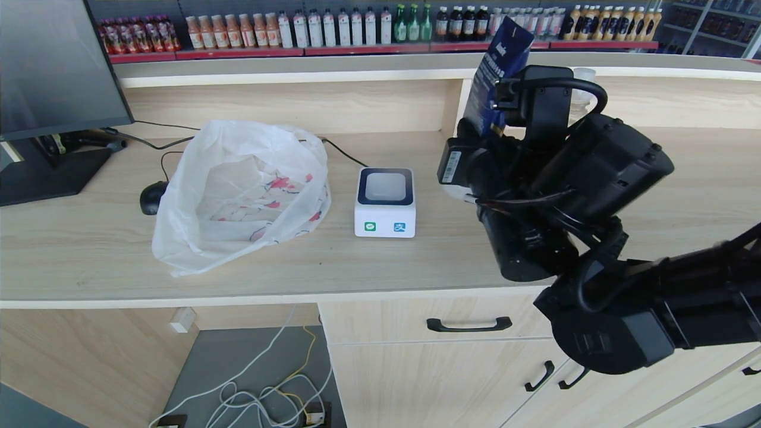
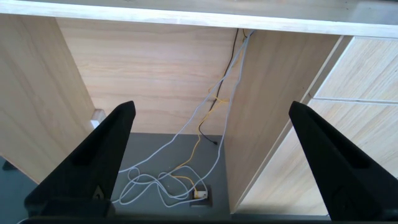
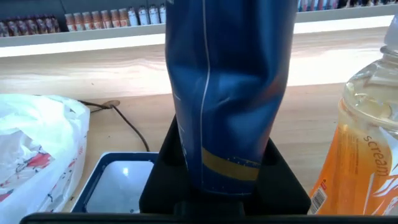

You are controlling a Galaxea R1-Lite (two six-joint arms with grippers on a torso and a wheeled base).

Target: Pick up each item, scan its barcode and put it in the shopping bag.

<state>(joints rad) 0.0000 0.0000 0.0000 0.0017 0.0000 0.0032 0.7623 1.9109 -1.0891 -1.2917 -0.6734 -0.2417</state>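
Head view, right hand (image 1: pixel 489 128) clamped on blue pouch (image 1: pixel 499 65) near scanner (image 1: pixel 384 202), shopping bag (image 1: pixel 238 190) beyond, left hand (image 2: pixel 205 162) spread in front of counter (image 1: pixel 416 261).

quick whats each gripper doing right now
Left gripper: open, holding nothing.
Right gripper: closed on the blue pouch, which stands upright in it.

A pale wooden counter (image 1: pixel 416 261) carries a white plastic bag (image 1: pixel 238 190), open and slumped, toward its left. A white scanner (image 1: pixel 385 202) sits near the bag's right side, screen up. A black mouse (image 1: pixel 153 197) lies just beside the bag's left edge, and a monitor (image 1: pixel 53 65) stands at the far left. A black cable (image 1: pixel 345 153) runs behind the scanner. A bottle (image 3: pixel 367 124) stands upright on the right.
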